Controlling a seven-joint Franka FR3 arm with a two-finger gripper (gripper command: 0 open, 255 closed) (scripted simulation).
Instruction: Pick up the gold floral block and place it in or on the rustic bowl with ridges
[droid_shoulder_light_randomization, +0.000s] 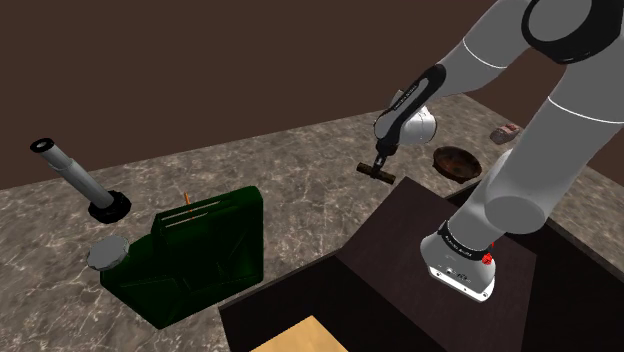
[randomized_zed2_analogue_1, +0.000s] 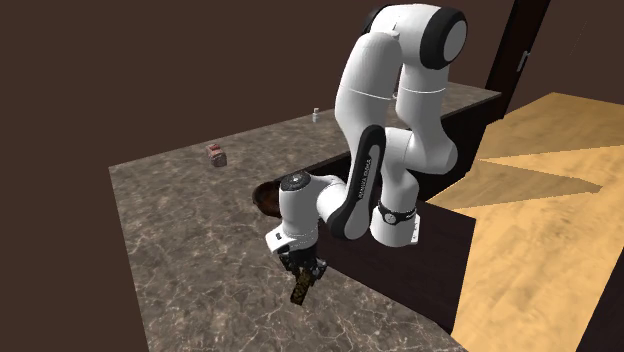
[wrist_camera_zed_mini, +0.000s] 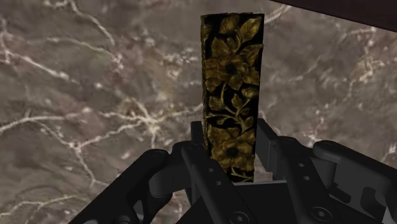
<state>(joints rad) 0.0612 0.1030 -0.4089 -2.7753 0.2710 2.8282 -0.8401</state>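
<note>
The gold floral block (wrist_camera_zed_mini: 232, 89) is a long, dark bar with golden flowers. My gripper (wrist_camera_zed_mini: 232, 149) is shut on its lower end, and the bar sticks out past the fingertips (wrist_camera_zed_mini: 198, 141) over the marbled brown counter. In the shoulder view the gripper (droid_shoulder_light_randomization: 381, 163) holds the block (droid_shoulder_light_randomization: 377, 173) above the counter, just off the stand's far corner. The brown ridged bowl (droid_shoulder_light_randomization: 457, 162) sits on the counter towards that view's right of the gripper. In the second exterior view the block (randomized_zed2_analogue_1: 302, 288) hangs below the gripper (randomized_zed2_analogue_1: 303, 270), and the bowl (randomized_zed2_analogue_1: 264, 200) lies behind the arm's wrist.
A dark green jerry can (droid_shoulder_light_randomization: 200, 255) stands at the shoulder view's left, with a grey round cap (droid_shoulder_light_randomization: 107, 253) and a grey tube on a black base (droid_shoulder_light_randomization: 78, 178) beside it. A small pinkish item (droid_shoulder_light_randomization: 507, 131) lies beyond the bowl. The dark stand (droid_shoulder_light_randomization: 400, 270) borders the counter.
</note>
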